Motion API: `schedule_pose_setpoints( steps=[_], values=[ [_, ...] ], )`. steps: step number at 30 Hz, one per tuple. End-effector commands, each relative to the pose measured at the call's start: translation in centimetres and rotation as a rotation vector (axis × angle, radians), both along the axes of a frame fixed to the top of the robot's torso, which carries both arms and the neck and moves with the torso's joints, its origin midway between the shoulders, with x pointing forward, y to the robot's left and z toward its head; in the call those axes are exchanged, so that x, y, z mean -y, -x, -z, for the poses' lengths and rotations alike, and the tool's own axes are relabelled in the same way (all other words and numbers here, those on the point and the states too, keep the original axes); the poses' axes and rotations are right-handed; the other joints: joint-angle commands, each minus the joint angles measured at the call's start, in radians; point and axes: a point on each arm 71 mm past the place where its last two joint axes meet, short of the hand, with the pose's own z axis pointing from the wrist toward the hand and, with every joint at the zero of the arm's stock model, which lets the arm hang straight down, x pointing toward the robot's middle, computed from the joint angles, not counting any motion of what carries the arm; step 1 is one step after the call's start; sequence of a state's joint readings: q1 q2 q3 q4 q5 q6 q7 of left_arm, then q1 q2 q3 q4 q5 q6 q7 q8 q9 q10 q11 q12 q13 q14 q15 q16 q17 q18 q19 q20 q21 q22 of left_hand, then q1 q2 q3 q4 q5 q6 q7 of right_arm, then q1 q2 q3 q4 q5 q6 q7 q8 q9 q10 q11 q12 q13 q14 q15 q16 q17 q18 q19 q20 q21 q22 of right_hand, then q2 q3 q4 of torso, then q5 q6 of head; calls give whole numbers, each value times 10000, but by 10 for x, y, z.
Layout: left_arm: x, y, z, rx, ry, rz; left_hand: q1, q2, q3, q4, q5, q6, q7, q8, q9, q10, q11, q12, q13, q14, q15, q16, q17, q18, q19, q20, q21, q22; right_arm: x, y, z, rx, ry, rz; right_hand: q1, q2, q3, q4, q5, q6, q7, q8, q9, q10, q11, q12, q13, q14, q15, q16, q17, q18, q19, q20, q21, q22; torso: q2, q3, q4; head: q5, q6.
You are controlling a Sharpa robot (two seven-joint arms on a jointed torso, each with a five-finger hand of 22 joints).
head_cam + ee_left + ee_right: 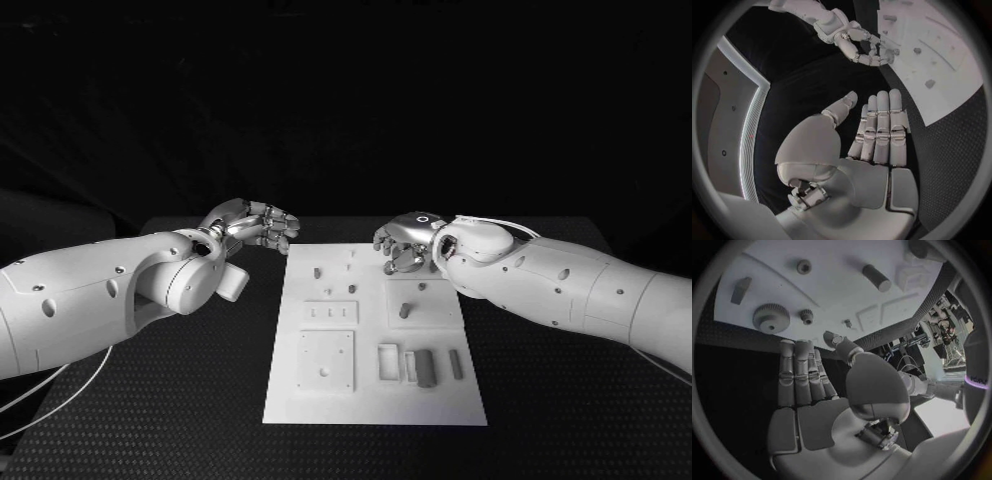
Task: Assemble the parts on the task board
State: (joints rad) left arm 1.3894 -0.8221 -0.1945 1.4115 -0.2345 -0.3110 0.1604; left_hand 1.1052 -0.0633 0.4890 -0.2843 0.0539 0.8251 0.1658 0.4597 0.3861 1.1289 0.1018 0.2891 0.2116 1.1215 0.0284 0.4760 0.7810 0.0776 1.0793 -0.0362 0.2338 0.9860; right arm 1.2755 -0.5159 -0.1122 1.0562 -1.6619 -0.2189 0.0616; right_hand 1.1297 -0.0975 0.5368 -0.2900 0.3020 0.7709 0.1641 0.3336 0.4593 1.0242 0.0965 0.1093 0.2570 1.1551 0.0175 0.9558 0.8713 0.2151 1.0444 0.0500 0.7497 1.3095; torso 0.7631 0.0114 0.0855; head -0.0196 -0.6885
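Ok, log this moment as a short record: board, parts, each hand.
board: white task board flat on the black table
parts: small grey pieces lie and stand on the board, among them a gear and an upright peg
left hand: beside the board's far left corner, fingers straight, holding nothing
right hand: over the board's far edge, holding nothing

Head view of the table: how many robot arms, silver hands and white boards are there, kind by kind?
Arms: 2, left arm and right arm
Hands: 2, left hand and right hand
Task board: 1
Total: 5
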Motion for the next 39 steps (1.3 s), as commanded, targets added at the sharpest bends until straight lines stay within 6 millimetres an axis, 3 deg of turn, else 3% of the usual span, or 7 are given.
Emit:
schedule_pose_setpoints(
  steps=[1, 9, 14, 17, 23, 28, 39],
  values=[
    [2, 1, -1, -55, 119, 110, -75, -44, -71, -13, 13, -14, 60, -44, -11, -59, 24, -39, 16, -72, 8, -72, 13, 20, 8, -90, -37, 11, 1, 1, 7, 209, 679, 80, 11, -41, -16, 4, 22, 172, 45, -35, -18, -486, 395, -146, -120, -112, 54, -5, -47, 467, -109, 13, 23, 197, 118, -41, 59, -45, 9],
    [1, 1, -2, -53, 119, 99, -109, -47, -74, -10, 13, -19, 65, -61, -8, -66, 30, -66, 26, -72, 8, -84, 31, 1, 11, -108, -49, 16, 3, 1, 14, 316, 1004, 166, 50, -127, 5, -5, 19, 183, -45, -94, -79, -637, 396, -348, -349, -218, 57, -6, -85, 467, -232, 61, 17, 188, 192, -42, 79, -91, -41],
    [0, 1, -3, -83, 111, 88, -154, -50, -80, 0, 12, -28, 71, -80, -5, -73, 37, -91, 35, -69, 9, -95, 50, -18, 16, -124, -61, 21, 3, 0, 12, 711, 871, 266, -6, -330, -18, 12, 17, -169, -163, -343, -246, -1160, 576, -457, -693, -557, 234, -6, -100, 467, -516, 199, -65, 185, 240, -36, 84, -126, -48],
    [0, 1, -3, -107, 124, 106, -189, -59, -87, 7, 13, -37, 76, -95, -3, -77, 41, -108, 43, -69, 9, -105, 63, -31, 20, -136, -69, 25, 4, 0, 11, 842, 920, 304, -4, -406, -10, 21, 16, -306, -247, -421, -304, -1256, 584, -446, -793, -631, 246, 77, -73, 467, -562, 234, -46, 196, 259, -30, 91, -119, -36],
    [0, 1, -3, -129, 120, 109, -213, -66, -88, 8, 12, -45, 80, -108, 0, -82, 45, -125, 50, -69, 10, -115, 75, -42, 20, -148, -78, 28, 4, 0, 12, 748, 1025, 303, 20, -380, 6, 19, 14, -265, -252, -396, -316, -1240, 565, -404, -856, -662, 228, 197, -35, 467, -572, 242, 9, 211, 288, -34, 90, -119, -60],
    [1, 2, -3, -164, 125, 143, -236, -71, -91, 11, 12, -50, 84, -118, 2, -86, 49, -140, 56, -70, 10, -124, 85, -54, 21, -158, -86, 31, 5, 0, 17, 631, 1162, 325, 74, -297, -37, 5, 8, -183, -255, -350, -334, -791, 493, -177, -786, -631, 164, 466, 44, 467, -507, 201, 191, 229, 306, -33, 94, -131, -60],
    [1, 1, -2, -227, 128, 202, -280, -79, -88, 10, 11, -64, 91, -144, 11, -109, 62, -186, 70, -81, 15, -154, 110, -84, 15, -184, -113, 37, 5, 0, 20, 708, 1303, 373, 114, -190, -121, 4, 14, 114, -96, -194, -302, 255, 171, 371, -249, -582, -139, 824, 35, 467, -471, 109, 522, 212, 340, -44, 108, -110, -221]
  ],
)
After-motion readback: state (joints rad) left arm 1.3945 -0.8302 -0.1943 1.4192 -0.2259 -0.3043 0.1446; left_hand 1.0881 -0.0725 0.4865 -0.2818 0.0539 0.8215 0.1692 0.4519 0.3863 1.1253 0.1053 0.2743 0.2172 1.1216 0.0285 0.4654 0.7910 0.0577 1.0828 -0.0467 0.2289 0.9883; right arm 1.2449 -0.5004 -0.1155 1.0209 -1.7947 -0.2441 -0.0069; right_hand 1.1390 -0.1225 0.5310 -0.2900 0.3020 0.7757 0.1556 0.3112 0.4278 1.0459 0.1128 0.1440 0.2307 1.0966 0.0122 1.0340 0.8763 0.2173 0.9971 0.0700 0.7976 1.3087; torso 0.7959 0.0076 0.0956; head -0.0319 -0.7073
